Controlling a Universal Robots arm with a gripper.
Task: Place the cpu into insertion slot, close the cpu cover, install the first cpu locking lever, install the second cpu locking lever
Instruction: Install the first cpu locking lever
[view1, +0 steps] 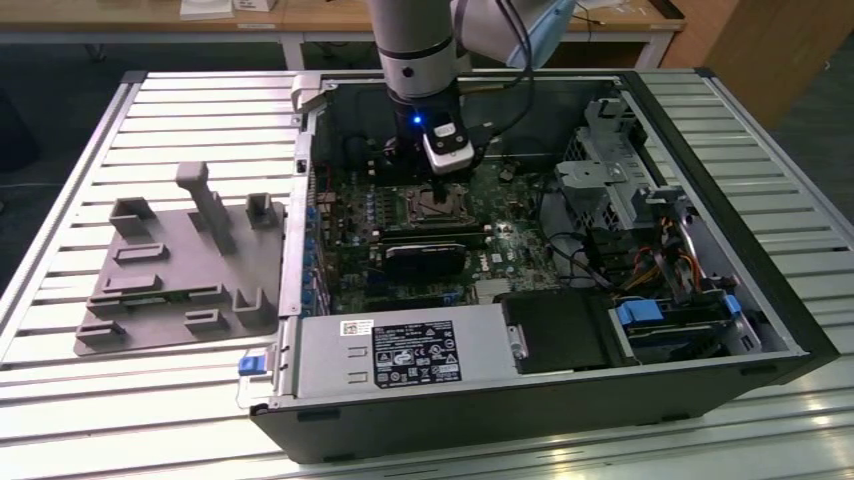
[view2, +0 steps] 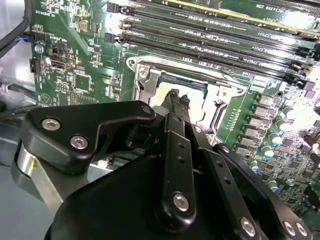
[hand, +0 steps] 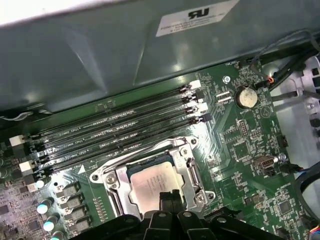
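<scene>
Cpu (hand: 152, 184) is sitting flat in the insertion slot (hand: 185, 175) near the middle of the green motherboard (hand: 240, 145), its silver-grey top facing up, with the cpu cover (hand: 116, 182) lying as a silvery frame around it. I am seeing my gripper (hand: 170, 196) hovering right over the chip's edge in the first wrist view, its dark jaws pressed close together and pinching nothing I can make out. In the second wrist view the gripper (view2: 179, 98) tips are meeting just above the cpu (view2: 187, 90). Long black memory slots (hand: 115, 125) are running beside the socket. In the exterior view the arm (view1: 416, 50) is reaching down into the open computer case (view1: 721, 250), which is lying on a slatted metal worktop (view1: 174, 120). A grey moulded fixture (view1: 180, 265) is resting on the exterior view's left of the case.
</scene>
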